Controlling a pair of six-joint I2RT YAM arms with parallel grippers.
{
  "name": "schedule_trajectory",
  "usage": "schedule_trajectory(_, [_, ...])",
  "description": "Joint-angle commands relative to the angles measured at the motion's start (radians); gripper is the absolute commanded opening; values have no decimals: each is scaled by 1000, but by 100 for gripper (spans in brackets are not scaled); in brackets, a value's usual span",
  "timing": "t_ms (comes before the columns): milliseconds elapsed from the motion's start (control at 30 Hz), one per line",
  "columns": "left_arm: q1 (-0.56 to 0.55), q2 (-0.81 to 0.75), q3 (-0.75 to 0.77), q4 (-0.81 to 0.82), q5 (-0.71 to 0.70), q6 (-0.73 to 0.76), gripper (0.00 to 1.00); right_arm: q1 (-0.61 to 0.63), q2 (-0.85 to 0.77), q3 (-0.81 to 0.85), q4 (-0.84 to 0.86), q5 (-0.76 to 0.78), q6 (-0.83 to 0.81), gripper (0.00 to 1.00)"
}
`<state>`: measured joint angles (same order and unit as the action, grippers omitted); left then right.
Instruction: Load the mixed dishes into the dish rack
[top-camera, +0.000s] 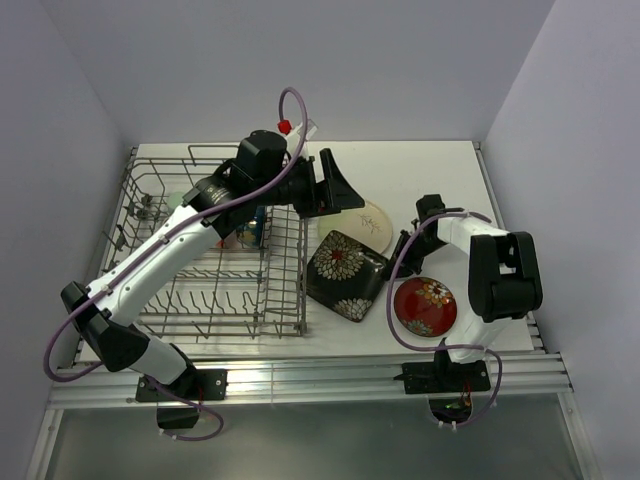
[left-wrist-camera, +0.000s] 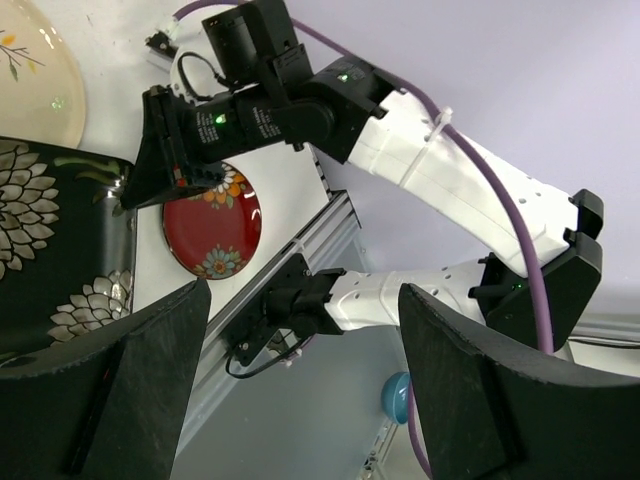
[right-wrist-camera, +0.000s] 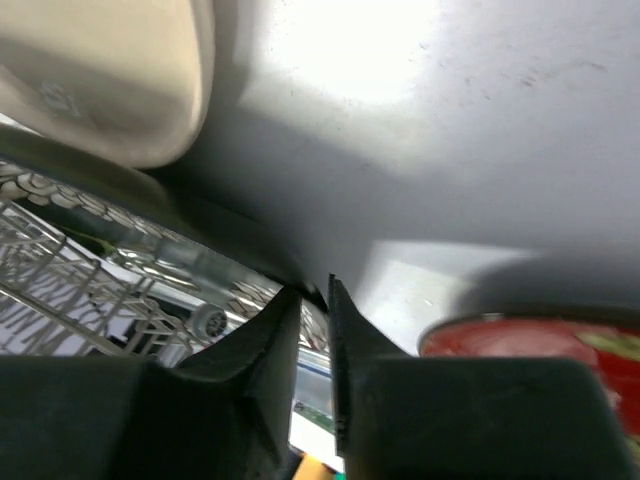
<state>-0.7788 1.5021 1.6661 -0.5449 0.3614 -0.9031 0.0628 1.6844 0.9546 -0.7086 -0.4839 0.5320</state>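
The grey wire dish rack (top-camera: 215, 265) fills the left of the table. To its right lie a cream round plate (top-camera: 368, 224), a black square floral plate (top-camera: 345, 272) and a red floral plate (top-camera: 424, 305). My left gripper (top-camera: 345, 190) hovers open and empty above the cream plate, its black fingers (left-wrist-camera: 130, 390) wide apart. Down at the black plate's right corner sits my right gripper (top-camera: 403, 250). Its jaws (right-wrist-camera: 315, 300) stand a narrow slit apart at the plate's dark rim (right-wrist-camera: 200, 215), with nothing seen between them.
A dark blue bowl (top-camera: 256, 230) and a pale green cup (top-camera: 176, 200) sit in the rack under the left arm. The red plate (right-wrist-camera: 530, 335) lies close on the right of the right gripper. The table's raised edge runs along the right side.
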Motion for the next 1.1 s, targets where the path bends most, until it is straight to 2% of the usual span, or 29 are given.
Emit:
schedule_trajectory(0, [15,-45,-8,37,37,18,81,20,26,-79,133,56,39,26])
schedule_trajectory(100, [21,-59,-25,39,47,20,81,25,8,-108,164,54,63,44])
schedule_trajectory(167, [23,-66,-29,39,51,20,81,23,-9,-125,193,51,74,51])
schedule_trajectory(200, [26,-68,-34,37,57,21,81,23,-15,-143,204,47,85,61])
schedule_trajectory(267, [27,-72,-37,36,60,26,81,25,-35,-166,247,39,98,71])
schedule_trajectory(433, [41,-85,-42,30,71,32,80,40,-78,-260,432,-10,173,72])
schedule_trajectory(533, [47,-89,-43,25,80,36,80,57,-94,-309,558,-37,224,66])
schedule_trajectory(633, [52,-95,-40,13,79,46,80,92,-103,-326,615,-28,244,55])
schedule_trajectory(667, [53,-97,-42,17,83,46,80,101,-104,-326,635,-7,243,47])
schedule_trajectory(733, [61,-105,-52,16,88,46,80,120,-98,-330,652,14,235,45])
schedule_trajectory(800, [67,-109,-60,11,91,49,80,120,-85,-353,702,15,249,37])
schedule_trajectory(900, [78,-120,-69,7,96,50,80,126,-81,-378,753,13,253,6])
schedule_trajectory(933, [81,-124,-71,5,96,52,80,126,-92,-378,747,10,252,0])
schedule_trajectory(1067, [95,-129,-71,6,100,59,80,126,-198,-390,680,36,208,0])
